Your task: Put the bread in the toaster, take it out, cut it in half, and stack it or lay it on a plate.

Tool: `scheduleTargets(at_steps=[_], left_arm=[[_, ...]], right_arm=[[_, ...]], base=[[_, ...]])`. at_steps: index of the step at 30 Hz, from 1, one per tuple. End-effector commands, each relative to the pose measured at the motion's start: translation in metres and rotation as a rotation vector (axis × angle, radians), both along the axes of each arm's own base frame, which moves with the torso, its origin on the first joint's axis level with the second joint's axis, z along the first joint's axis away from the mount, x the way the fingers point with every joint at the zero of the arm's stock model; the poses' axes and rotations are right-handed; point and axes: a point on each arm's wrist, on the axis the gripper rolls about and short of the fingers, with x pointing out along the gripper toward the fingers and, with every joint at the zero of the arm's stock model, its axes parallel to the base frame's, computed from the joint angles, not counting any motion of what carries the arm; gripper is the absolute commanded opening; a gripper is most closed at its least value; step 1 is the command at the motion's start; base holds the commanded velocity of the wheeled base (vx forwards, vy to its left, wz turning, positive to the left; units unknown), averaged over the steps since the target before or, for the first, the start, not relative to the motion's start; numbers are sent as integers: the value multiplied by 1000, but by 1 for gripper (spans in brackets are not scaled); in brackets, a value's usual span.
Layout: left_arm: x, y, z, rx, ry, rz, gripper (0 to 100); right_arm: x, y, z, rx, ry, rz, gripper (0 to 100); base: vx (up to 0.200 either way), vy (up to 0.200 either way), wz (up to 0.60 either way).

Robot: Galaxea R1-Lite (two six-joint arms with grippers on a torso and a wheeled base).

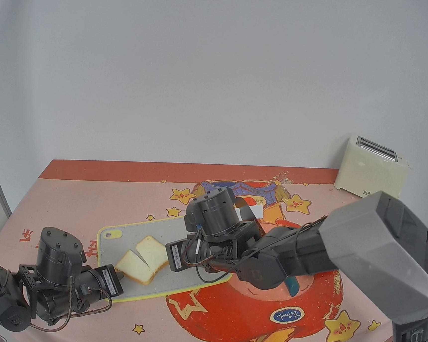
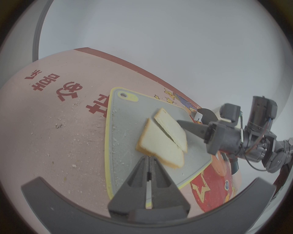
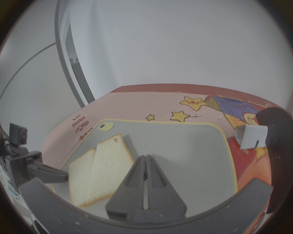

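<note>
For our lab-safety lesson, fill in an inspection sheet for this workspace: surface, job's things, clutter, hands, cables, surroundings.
Surface: table under a pink cartoon-print cover.
Job's things: two bread halves lie side by side on the grey cutting board; the cream toaster stands at the far right corner by the wall.
Clutter: crumbs on cover and board; a dark round object with a white tag beside the board's far right corner.
Hands: left hand and right hand are both shut and empty, pointing at the bread from opposite sides.
Cables: black loops at both wrists, hanging low over the table.
Surroundings: plain white wall.
</note>
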Motion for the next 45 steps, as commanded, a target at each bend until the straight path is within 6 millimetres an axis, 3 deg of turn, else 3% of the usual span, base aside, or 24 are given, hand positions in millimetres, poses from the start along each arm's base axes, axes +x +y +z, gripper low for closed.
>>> scheduleTargets(at_steps=[1,7,10,14,20,24,30,33,39,45], left_arm=[[7,3,4,-13,-21,22,0],[18,0,12,-28,-55,23,0],[29,-1,9,-5,-53,-5,0],[33,1,9,7,-59,-17,0],[29,6,11,9,-63,-13,0],[4,17,22,5,-69,-15,0],[-10,23,33,8,-61,-17,0],[-9,23,30,26,-19,-14,0],[1,19,22,42,19,-14,0],[10,15,14,58,56,-13,0]], right_arm=[[-17,-10,24,18,-12,12,0],[-43,-16,30,-3,5,31,0],[-66,-17,42,13,13,48,0],[-80,-22,59,39,0,42,0],[-74,-28,58,4,-30,-34,0],[-75,-29,50,-8,-10,-31,0],[-82,-21,39,-29,5,-6,0],[-77,-16,26,-54,13,-13,0],[-59,-16,32,-18,-17,-50,0],[-55,-19,35,-19,-11,-62,0]], base=[[0,0,0],[0,0,0],[0,0,0],[0,0,0],[0,0,0],[0,0,0],[0,0,0],[0,0,0],[0,0,0],[0,0,0]])
